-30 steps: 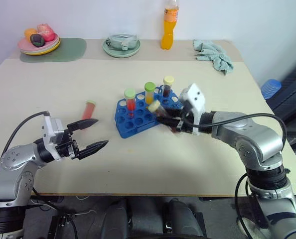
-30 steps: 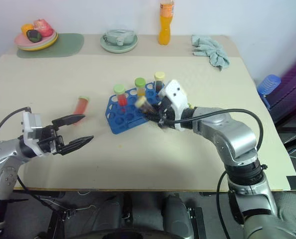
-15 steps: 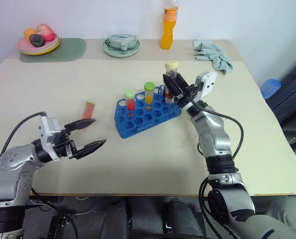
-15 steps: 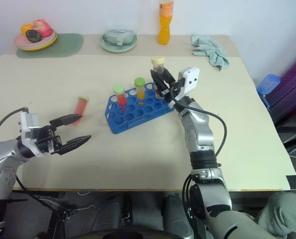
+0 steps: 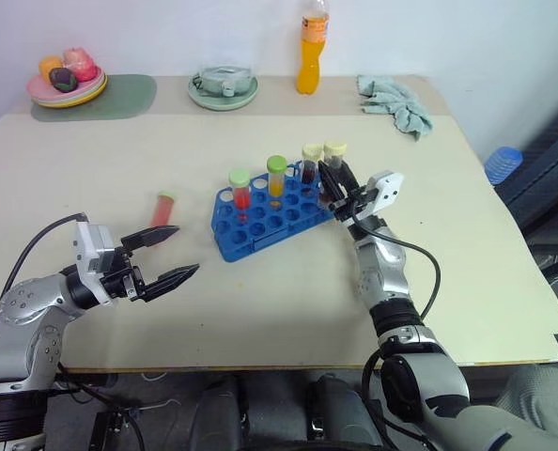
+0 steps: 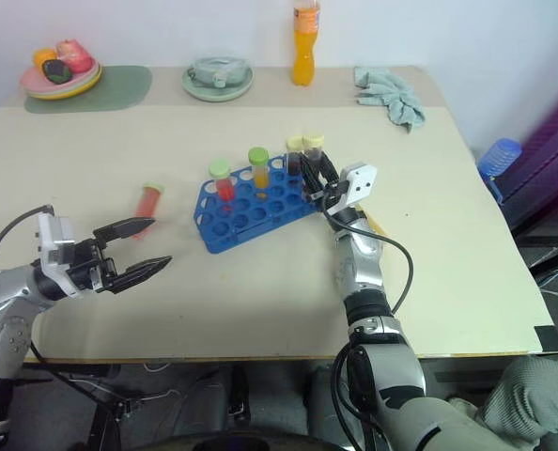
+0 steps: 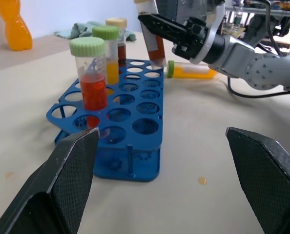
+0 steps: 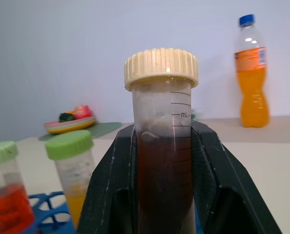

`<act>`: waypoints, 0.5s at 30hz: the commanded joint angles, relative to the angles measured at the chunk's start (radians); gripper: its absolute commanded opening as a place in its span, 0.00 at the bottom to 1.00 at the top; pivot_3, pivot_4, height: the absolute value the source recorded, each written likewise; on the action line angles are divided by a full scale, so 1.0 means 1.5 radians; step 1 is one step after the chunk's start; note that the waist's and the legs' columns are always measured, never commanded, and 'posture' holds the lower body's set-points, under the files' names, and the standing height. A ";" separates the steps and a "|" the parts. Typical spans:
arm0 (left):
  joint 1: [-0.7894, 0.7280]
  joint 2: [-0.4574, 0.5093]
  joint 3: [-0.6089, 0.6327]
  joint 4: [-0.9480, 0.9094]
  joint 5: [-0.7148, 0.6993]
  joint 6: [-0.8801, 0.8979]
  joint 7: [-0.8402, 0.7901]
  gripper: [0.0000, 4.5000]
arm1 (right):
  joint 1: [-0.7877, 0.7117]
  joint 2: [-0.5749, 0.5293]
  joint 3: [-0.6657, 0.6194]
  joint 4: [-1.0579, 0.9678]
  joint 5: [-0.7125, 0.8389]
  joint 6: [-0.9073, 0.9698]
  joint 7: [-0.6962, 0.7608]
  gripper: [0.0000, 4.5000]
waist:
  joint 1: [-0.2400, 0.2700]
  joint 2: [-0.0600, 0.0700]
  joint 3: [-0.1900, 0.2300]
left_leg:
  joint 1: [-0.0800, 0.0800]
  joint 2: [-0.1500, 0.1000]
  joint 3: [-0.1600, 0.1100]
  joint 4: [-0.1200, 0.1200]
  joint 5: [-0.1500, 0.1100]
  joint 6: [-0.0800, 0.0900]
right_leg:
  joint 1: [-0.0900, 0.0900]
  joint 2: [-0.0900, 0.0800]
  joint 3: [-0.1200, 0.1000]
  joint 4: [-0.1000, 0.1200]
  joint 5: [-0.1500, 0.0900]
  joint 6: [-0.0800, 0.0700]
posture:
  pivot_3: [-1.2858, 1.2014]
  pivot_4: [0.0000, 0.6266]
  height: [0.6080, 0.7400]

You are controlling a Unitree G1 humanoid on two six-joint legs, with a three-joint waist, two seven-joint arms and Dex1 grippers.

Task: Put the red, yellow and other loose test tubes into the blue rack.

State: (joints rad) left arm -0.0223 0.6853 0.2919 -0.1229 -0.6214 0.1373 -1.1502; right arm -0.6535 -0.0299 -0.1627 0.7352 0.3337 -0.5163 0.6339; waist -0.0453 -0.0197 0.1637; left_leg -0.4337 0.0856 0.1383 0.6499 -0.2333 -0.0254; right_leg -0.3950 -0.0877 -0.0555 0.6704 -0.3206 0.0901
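The blue rack (image 5: 265, 218) stands mid-table with three capped tubes upright in it: a red one (image 5: 240, 191), a yellow one (image 5: 276, 178) and a dark one (image 5: 309, 163). My right gripper (image 5: 332, 180) is shut on a dark brown tube with a cream cap (image 8: 162, 146). It holds this tube nearly upright over the rack's far right corner, beside the dark one. A loose red tube (image 5: 163, 208) lies on the table left of the rack. A yellow tube (image 7: 191, 71) lies right of the rack by my right arm. My left gripper (image 5: 185, 250) hangs open near the red tube, with nothing in it.
Along the table's far edge are a plate of fruit (image 5: 68, 86) on a green mat, a green dish with a cup (image 5: 224, 87), an orange drink bottle (image 5: 309, 52) and a crumpled cloth (image 5: 396, 101). A blue object (image 5: 503, 164) sits off the table's right side.
My right arm swung the cream-capped tube from a tilt at the rack's front up to upright. It then lowered the tube at the rack's far right corner. The left arm stayed still.
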 commanded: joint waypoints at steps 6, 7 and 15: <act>-0.011 0.001 0.012 -0.015 -0.007 -0.007 0.003 0.95 | -0.017 -0.004 -0.021 0.116 -0.014 -0.056 -0.017 0.18 | 0.000 0.000 0.000 | 0.005 0.000 -0.001 -0.001 0.000 0.000 | 0.005 0.000 0.000 0.000 0.000 0.000 | 0.52 0.24 1.00; -0.012 0.001 0.011 -0.016 -0.007 -0.005 0.004 0.95 | -0.020 -0.002 -0.021 0.128 -0.015 -0.062 -0.017 0.18 | 0.000 0.000 0.000 | 0.005 0.000 -0.001 -0.001 0.000 0.000 | 0.005 0.000 0.000 0.000 0.000 0.000 | 0.52 0.24 1.00; -0.016 0.003 0.015 -0.013 -0.010 -0.001 0.004 0.95 | -0.040 0.012 -0.027 0.173 -0.013 -0.088 -0.018 0.18 | 0.000 0.000 0.000 | 0.005 0.000 -0.001 -0.001 0.000 0.000 | 0.005 0.000 0.000 0.000 0.000 0.000 | 0.52 0.24 1.00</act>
State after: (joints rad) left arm -0.0382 0.6856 0.2916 -0.1230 -0.6214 0.1411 -1.1480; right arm -0.7348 -0.0181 -0.1882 0.9428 0.3190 -0.6633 0.6234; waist -0.0455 -0.0199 0.1631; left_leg -0.4256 0.0857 0.1368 0.6481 -0.2332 -0.0257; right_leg -0.3875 -0.0880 -0.0548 0.6699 -0.3207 0.0899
